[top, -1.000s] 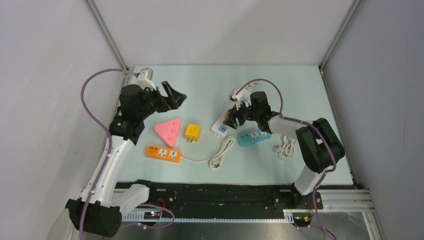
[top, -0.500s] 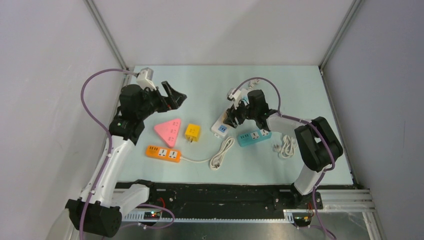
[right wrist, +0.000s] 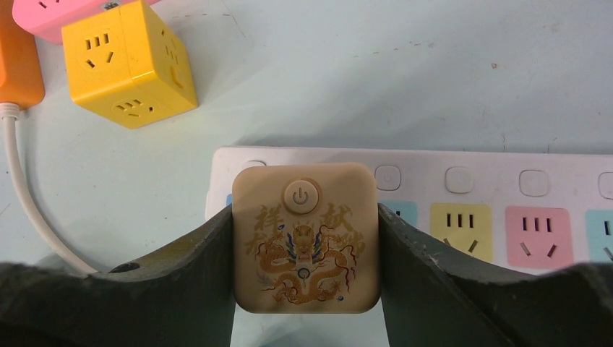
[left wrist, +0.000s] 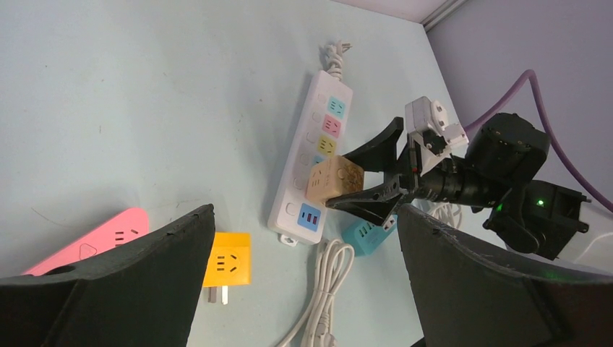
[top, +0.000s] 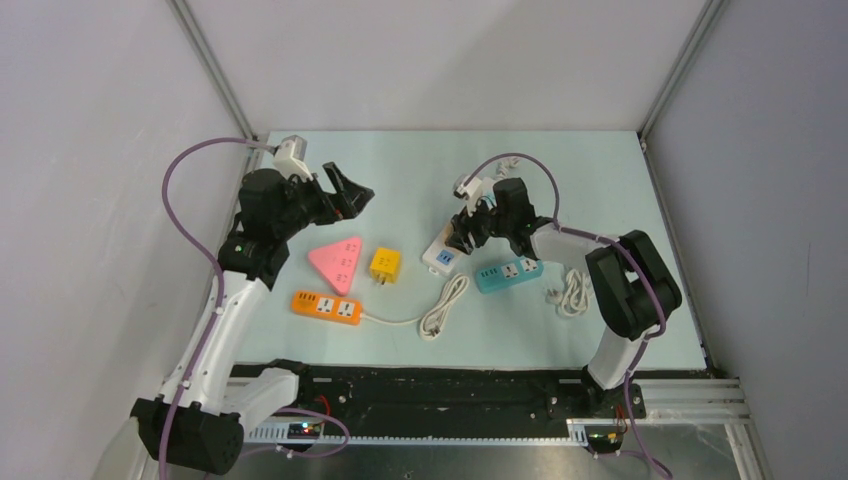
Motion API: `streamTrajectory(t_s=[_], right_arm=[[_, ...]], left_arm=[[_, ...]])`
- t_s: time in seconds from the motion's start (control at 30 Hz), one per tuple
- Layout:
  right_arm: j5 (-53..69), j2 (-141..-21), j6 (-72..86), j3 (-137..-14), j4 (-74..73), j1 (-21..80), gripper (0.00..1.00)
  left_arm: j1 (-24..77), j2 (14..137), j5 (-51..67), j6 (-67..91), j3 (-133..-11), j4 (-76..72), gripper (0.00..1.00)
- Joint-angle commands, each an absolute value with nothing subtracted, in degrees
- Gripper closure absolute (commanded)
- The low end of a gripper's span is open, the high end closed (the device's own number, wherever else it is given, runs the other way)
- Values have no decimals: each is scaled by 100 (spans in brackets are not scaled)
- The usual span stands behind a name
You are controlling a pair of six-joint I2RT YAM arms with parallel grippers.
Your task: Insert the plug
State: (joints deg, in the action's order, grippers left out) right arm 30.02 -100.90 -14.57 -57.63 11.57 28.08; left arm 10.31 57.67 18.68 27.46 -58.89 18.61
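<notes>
— Crowding the surface (top: 400,160), what's around?
— Yellow cube (right wrist: 129,61), pink strip (top: 337,262), orange strip (top: 325,305), teal strip (top: 508,273); none covers the white strip (right wrist: 434,163).
— Fingers?
— Right fingers (right wrist: 195,282) clamp the tan cube plug (right wrist: 305,238) over that strip's end; left fingers (left wrist: 108,289) gape, empty. The right wrist has edged slightly leftward.

The beige plastic cube plug (right wrist: 305,249) sits between my right gripper's (right wrist: 305,211) fingers, over the white plastic power strip's (right wrist: 506,168) near end. To the left lie a yellow plastic cube socket (top: 385,266) and a pink triangular plastic socket (top: 337,262), with an orange plastic power strip (top: 326,306) before them. A teal plastic power strip (top: 508,273) lies to the right.
</notes>
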Motion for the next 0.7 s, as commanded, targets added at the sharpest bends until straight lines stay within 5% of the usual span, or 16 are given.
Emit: streamTrajectory(t_s=[0.0,0.67], right_arm=[[2882,-10223,-1400,-5970,1049,2896,100],[1459,-10409,-757,-5656,925,3649,100]], left_arm=[[1004,5730,1972,2809,-5936,1753,0],[1004,5743,1971,2797,-5843,1758,0]])
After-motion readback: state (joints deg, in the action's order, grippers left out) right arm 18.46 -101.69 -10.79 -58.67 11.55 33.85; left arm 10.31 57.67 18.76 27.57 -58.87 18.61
